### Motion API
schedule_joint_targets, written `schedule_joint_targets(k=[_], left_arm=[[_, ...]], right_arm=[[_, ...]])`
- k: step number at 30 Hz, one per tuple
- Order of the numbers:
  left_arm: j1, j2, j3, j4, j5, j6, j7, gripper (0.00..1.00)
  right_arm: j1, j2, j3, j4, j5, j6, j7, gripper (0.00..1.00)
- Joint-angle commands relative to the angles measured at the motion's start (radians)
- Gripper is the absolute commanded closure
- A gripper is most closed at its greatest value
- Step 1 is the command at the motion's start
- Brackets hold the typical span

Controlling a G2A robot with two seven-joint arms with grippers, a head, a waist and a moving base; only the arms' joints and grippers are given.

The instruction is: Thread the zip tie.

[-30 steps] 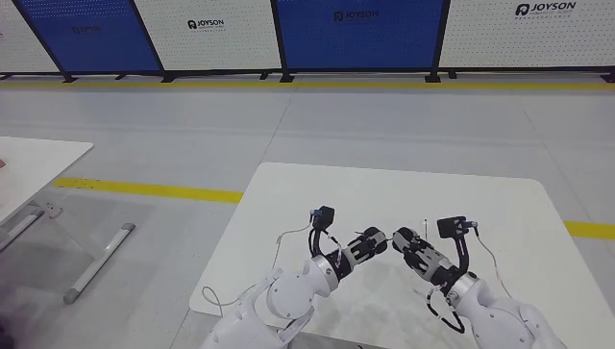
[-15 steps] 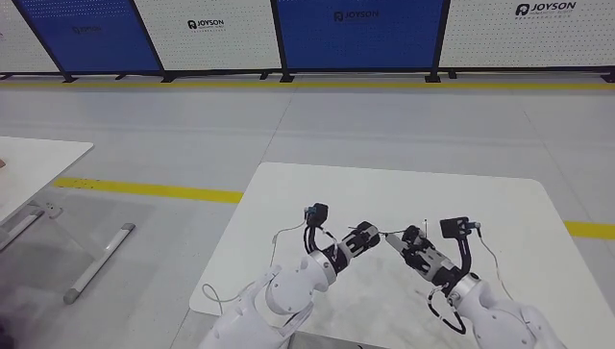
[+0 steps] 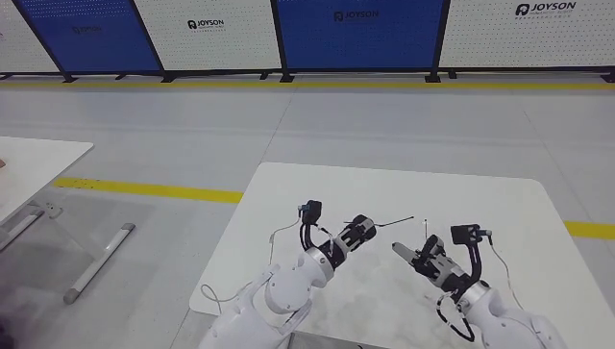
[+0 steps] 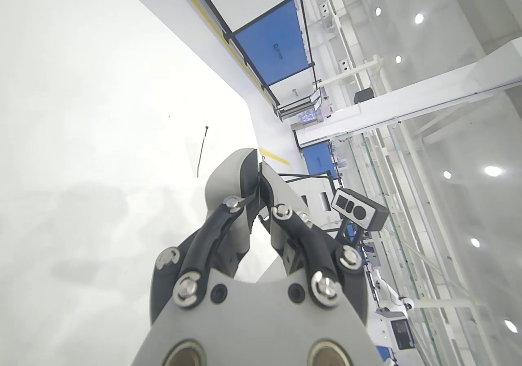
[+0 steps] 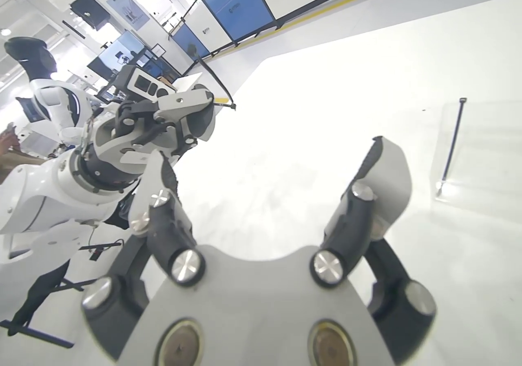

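Observation:
My left gripper (image 3: 363,228) (image 4: 258,175) hangs over the middle of the white table (image 3: 317,181), shut on a thin black zip tie (image 3: 394,222). In the right wrist view the tie (image 5: 216,83) curves up from the left gripper (image 5: 210,104). My right gripper (image 3: 401,250) (image 5: 272,169) is open with nothing between its fingers, a short way to the right of the tie's free end. A second black zip tie (image 3: 426,224) (image 4: 202,151) (image 5: 453,141) lies farther out on the table.
The second tie rests on a small clear plate (image 5: 469,151). The white table's far edge (image 3: 384,167) and right edge are well beyond both grippers. Blue and white panels (image 3: 360,17) stand across the floor behind.
The two grippers were close together at the tie a second ago. The right gripper has drawn back to the right and stands open; the left has shifted slightly left, keeping the tie.

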Motion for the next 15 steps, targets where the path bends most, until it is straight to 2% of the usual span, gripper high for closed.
schedule_joint_targets(k=[1,3,6,8,13,15], left_arm=[[0.001,0.0,0.0,0.0,-0.002,-0.001,0.001,1.0],[0.004,-0.003,-0.005,-0.004,-0.031,0.015,0.021,1.0],[0.004,-0.008,-0.016,-0.011,-0.109,0.038,0.025,1.0],[0.004,-0.009,-0.027,-0.014,-0.156,0.049,0.019,1.0],[-0.002,-0.013,-0.042,-0.014,-0.285,0.082,-0.05,1.0],[-0.007,-0.012,-0.044,-0.011,-0.299,0.085,-0.067,1.0]], right_arm=[[0.0,0.0,0.0,0.0,0.0,0.0,0.0,0.0],[0.004,0.0,-0.002,0.0,-0.024,0.013,-0.016,0.0],[0.011,0.002,-0.001,0.0,-0.133,0.038,-0.065,0.0],[0.017,0.003,-0.005,0.003,-0.199,0.027,-0.089,0.0],[0.038,0.011,-0.012,0.017,-0.396,-0.005,-0.125,0.0],[0.037,0.011,-0.018,0.025,-0.424,-0.012,-0.144,0.0]])
